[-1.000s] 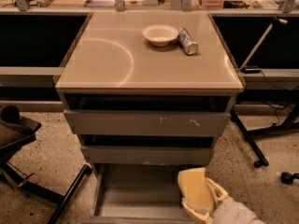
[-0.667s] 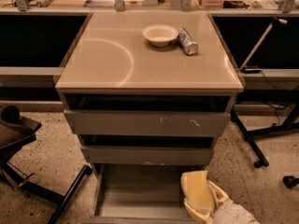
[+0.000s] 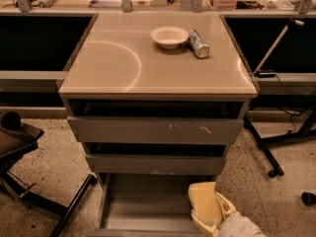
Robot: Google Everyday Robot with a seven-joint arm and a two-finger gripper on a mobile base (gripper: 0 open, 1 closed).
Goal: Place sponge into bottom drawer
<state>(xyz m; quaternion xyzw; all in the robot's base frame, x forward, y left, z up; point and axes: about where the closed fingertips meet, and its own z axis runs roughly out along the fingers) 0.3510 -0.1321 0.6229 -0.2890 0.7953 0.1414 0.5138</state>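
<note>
The beige cabinet top (image 3: 123, 73) carried a white bowl (image 3: 169, 36) with a silver can (image 3: 199, 43) lying just beside it, and speckled floor (image 3: 286, 201) spread around. My gripper (image 3: 210, 218) had hardly shifted from a second before, low at the cabinet's front right, its fingers clamped on the sponge (image 3: 203, 204). The sponge hung over the right front corner of the pulled-out bottom drawer (image 3: 143, 206). I could not tell whether it touched the grey tray.
</note>
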